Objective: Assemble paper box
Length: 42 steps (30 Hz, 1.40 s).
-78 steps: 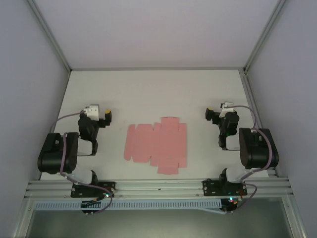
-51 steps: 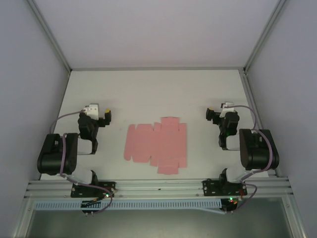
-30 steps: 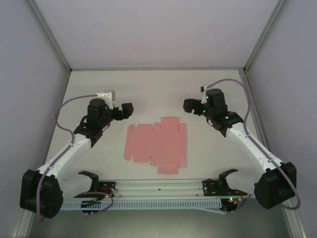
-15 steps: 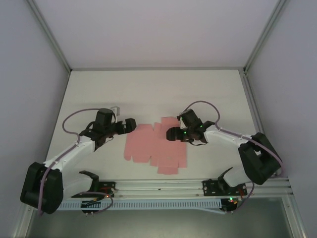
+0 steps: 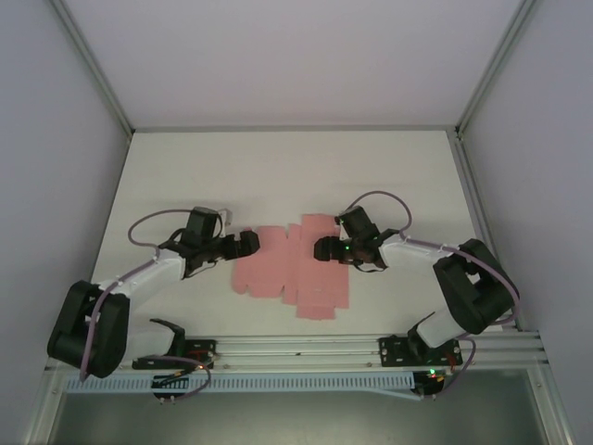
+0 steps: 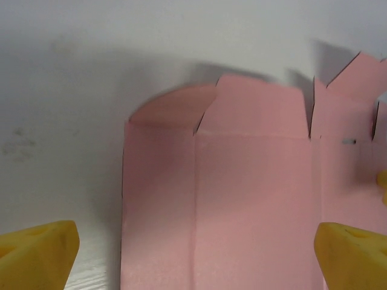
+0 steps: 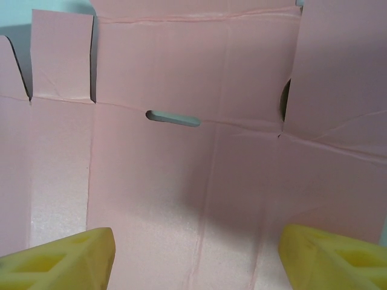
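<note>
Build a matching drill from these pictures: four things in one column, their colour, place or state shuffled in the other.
Things:
1. left claw
2. right claw
3. paper box
4. table

Descriptions:
a. white
b. pink, lying flat and unfolded
c. open, at the paper box's left edge
d. open, above the paper box's right half

Pairs: 1-c, 2-d, 3-b, 4-a

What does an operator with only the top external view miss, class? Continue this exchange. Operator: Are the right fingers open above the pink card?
Observer: Yes, the right fingers are spread wide above the paper box, holding nothing.
Operator: And the left?
Observer: The left fingers are open too, straddling an edge of the card, one above bare table.
Operator: Any cutouts?
Observer: A narrow slot sits on a crease.
</note>
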### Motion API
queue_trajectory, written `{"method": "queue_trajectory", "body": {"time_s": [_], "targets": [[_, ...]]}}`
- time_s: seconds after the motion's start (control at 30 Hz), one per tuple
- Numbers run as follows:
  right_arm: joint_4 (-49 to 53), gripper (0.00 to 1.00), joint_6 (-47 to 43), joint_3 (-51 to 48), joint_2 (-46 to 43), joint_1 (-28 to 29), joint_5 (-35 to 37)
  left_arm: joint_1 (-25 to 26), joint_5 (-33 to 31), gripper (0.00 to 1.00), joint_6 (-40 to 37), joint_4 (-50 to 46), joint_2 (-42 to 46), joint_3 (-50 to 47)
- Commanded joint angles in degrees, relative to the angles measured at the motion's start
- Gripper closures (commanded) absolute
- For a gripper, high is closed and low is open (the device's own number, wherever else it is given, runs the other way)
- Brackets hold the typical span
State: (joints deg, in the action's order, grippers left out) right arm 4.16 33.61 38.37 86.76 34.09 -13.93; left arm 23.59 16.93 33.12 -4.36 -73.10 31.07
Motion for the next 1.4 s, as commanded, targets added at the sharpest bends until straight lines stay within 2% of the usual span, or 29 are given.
{"method": "queue_trajectory", "body": {"time_s": [0.0, 0.1, 0.23, 0.4, 0.47, 0.57, 0.73, 0.9, 0.97, 1.03, 1.23, 1.3, 1.33, 1.37], "targets": [[3.6, 0.26, 1.5, -3.9, 2.9, -0.7, 2.0, 0.6, 7.4, 0.0, 1.4, 3.7, -2.4, -1.5], [2.3, 0.26, 2.1, -5.5, 2.3, -1.0, 2.0, 0.7, 7.7, 0.01, 1.5, 4.1, -3.7, -1.9], [1.9, 0.25, 1.9, -6.2, 2.7, -1.0, 1.1, 1.2, 12.2, 0.01, 1.9, 8.2, -3.8, -2.7], [1.2, 0.25, 1.8, -7.0, 2.3, -1.0, 1.2, 1.8, 15.4, 0.11, 2.4, 11.3, 0.1, -3.3], [1.2, 0.25, 1.4, -7.3, 1.7, -1.0, 1.4, 2.0, 15.9, 0.19, 2.6, 12.1, 3.4, -3.7], [1.2, 0.25, 1.0, -7.9, 0.7, -1.1, 1.7, 2.2, 16.1, 0.28, 2.3, 12.6, 8.3, -3.9], [-0.2, 0.24, -0.4, -8.5, -1.1, -1.1, 1.0, 2.4, 15.1, 0.37, -0.5, 12.1, 12.4, -3.1], [-1.4, 0.23, -1.4, -8.9, -2.9, -1.0, 0.3, 2.4, 13.7, 0.36, -3.3, 9.5, 6.8, 0.4], [-1.8, 0.23, -1.7, -9.1, -3.3, -1.1, 0.0, 2.6, 13.9, 0.39, -3.4, 10.0, 3.0, 1.4], [-2.6, 0.23, -1.6, -9.5, -3.6, -1.1, -0.2, 2.9, 14.2, 0.45, -3.9, 10.4, -0.5, 2.8], [-2.8, 0.22, -1.8, -9.7, -3.7, -1.0, 0.1, 4.0, 15.1, 0.73, -5.9, 11.4, -4.4, 6.0], [-2.3, 0.21, -2.2, -9.5, -4.2, -1.1, 0.4, 4.3, 14.4, 0.88, -7.6, 9.6, -4.8, 7.4], [-1.9, 0.21, -2.5, -9.3, -4.6, -1.1, 0.6, 4.5, 13.6, 1.0, -8.0, 9.1, -4.8, 7.9], [-1.5, 0.21, -2.7, -9.1, -5.1, -1.1, 0.8, 4.5, 13.1, 1.0, -8.0, 8.9, -4.8, 8.2]]}}
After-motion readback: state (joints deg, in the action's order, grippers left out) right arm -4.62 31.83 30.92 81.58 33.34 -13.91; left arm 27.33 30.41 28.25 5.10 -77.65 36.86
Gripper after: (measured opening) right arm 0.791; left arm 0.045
